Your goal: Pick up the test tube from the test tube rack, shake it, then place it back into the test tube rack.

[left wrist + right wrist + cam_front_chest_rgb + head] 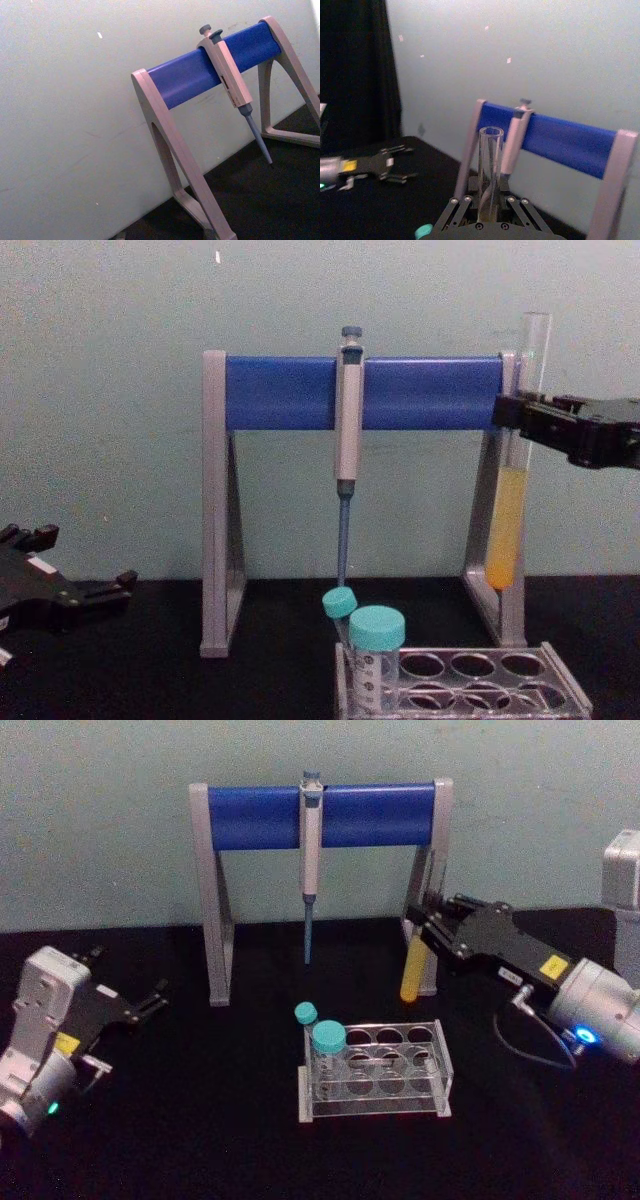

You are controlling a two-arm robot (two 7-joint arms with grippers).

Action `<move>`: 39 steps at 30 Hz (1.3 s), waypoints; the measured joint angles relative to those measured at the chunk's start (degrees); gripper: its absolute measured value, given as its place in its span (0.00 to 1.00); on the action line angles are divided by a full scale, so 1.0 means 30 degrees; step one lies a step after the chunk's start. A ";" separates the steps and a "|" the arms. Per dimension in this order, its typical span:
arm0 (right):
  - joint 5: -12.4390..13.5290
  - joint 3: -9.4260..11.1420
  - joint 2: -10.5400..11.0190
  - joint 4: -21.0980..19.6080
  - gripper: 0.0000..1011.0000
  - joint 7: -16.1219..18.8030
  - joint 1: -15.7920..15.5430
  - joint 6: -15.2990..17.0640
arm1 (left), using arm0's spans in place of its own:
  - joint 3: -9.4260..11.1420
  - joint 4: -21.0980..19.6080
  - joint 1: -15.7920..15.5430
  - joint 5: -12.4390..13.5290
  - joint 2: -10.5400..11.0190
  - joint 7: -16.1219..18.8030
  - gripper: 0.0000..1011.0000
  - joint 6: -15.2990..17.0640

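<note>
Holding the test tube (412,970) upright, the right gripper (418,925) has its fingers closed on the glass partway up. The open mouth stands above the jaws and the rounded bottom hangs below them, clear of the black table (200,1120). Yellow liquid fills the tube's lower part, all of it under the grip; the upper part is clear. In the right wrist view the tube (489,170) rises straight up between the fingers. Just behind the gripper stands the right leg of the grey-and-blue pipette stand (255,817), with a pipette (310,850) hanging from its bar farther to the gripper's left.

Below the gripper, to its left and nearer the robot, sits the test tube rack (446,1065). It holds two teal-capped tubes (328,1040) at the end farthest from the gripper; its other holes are vacant.

Well off to the left, the left gripper (155,998) rests low by the table with its fingers spread apart, holding nothing.
</note>
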 joint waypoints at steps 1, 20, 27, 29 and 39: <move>0.0130 -0.0015 0.0157 -0.0113 0.23 0.0138 -0.0059 0.0112 | 0.0000 -0.0001 0.0001 0.0000 0.0000 0.0000 0.99 0.0000; 0.0197 0.0929 0.2953 -0.2548 0.23 -0.1858 -0.1890 0.1026 | 0.0000 0.0000 0.0001 0.0000 0.0000 0.0000 0.99 0.0000; -0.0292 0.0557 0.1681 -0.1468 0.23 -0.2281 -0.0964 0.0268 | 0.0000 0.0000 0.0000 0.0000 0.0000 0.0000 0.99 0.0000; -0.0242 0.0486 0.1547 -0.1337 0.23 -0.2160 -0.0840 0.0244 | 0.0000 0.0000 0.0001 0.0000 0.0000 0.0000 0.99 0.0000; 0.1381 -0.0274 0.1225 -0.0741 0.23 -0.0320 -0.0178 0.0609 | -0.0001 -0.0001 0.0001 0.0000 0.0000 0.0001 0.99 -0.0001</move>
